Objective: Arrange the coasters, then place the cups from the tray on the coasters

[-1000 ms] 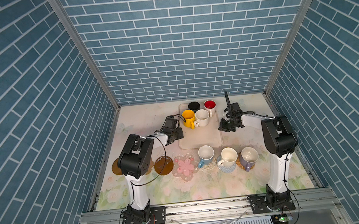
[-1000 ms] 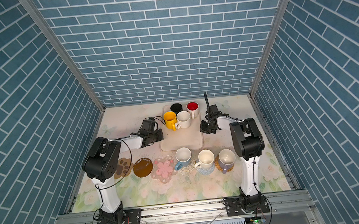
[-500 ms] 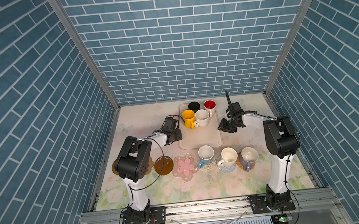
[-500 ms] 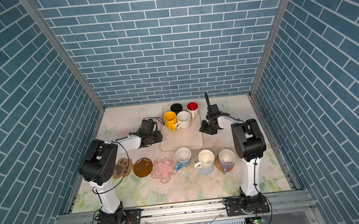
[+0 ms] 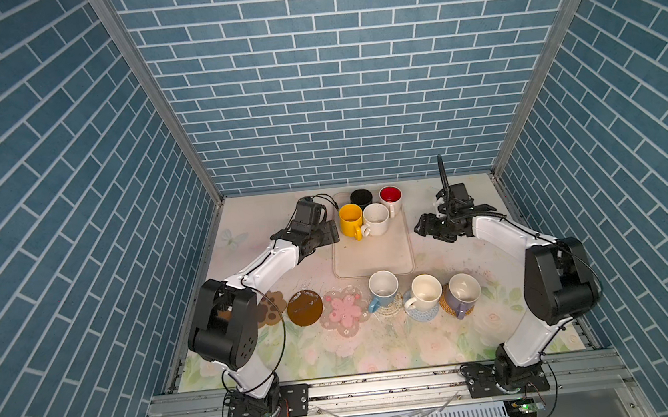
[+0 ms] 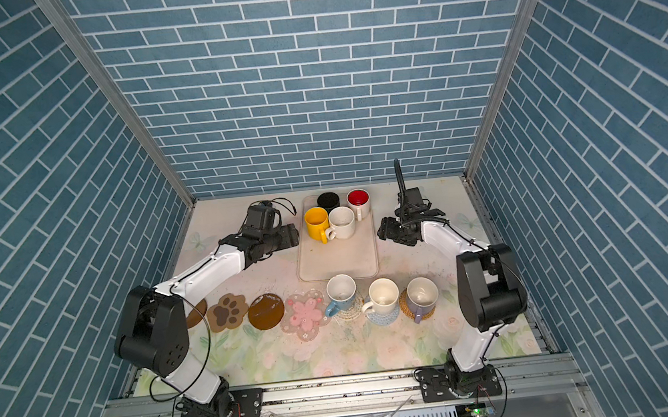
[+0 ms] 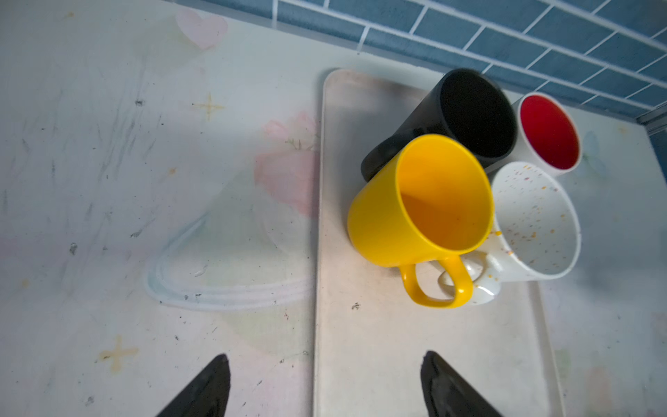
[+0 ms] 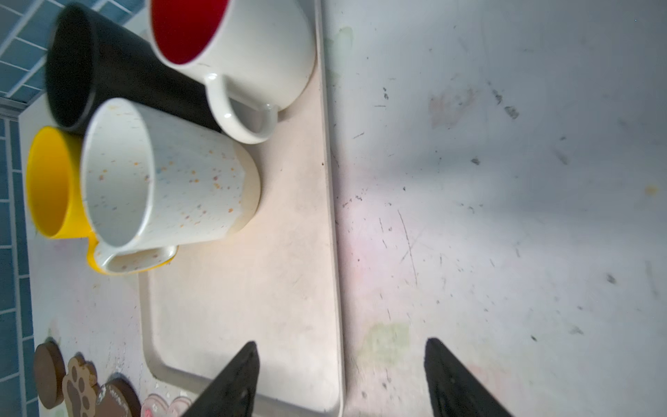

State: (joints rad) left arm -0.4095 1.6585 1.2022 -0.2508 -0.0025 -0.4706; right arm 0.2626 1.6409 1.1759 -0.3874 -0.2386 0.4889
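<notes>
The beige tray (image 5: 372, 256) holds a yellow cup (image 5: 351, 219), a black cup (image 5: 361, 197), a red-inside cup (image 5: 390, 196) and a speckled cream cup (image 5: 377, 218) at its far end. In front lie a paw coaster (image 6: 227, 311), a brown disc (image 5: 304, 307) and a pink flower coaster (image 5: 344, 311). A light blue cup (image 5: 383, 290), a cream cup (image 5: 426, 290) and a lavender cup (image 5: 462, 291) stand on woven coasters. My left gripper (image 7: 325, 357) is open over the tray's left rim. My right gripper (image 8: 341, 346) is open over the right rim. Both are empty.
A second brown disc (image 6: 197, 312) is partly hidden behind my left arm's elbow. Blue brick walls close in the floral table on three sides, and the near half of the tray (image 6: 337, 259) is bare.
Both grippers have gone from shut to open at the tray's two sides. The arms have risen, and the cups and coasters have not moved.
</notes>
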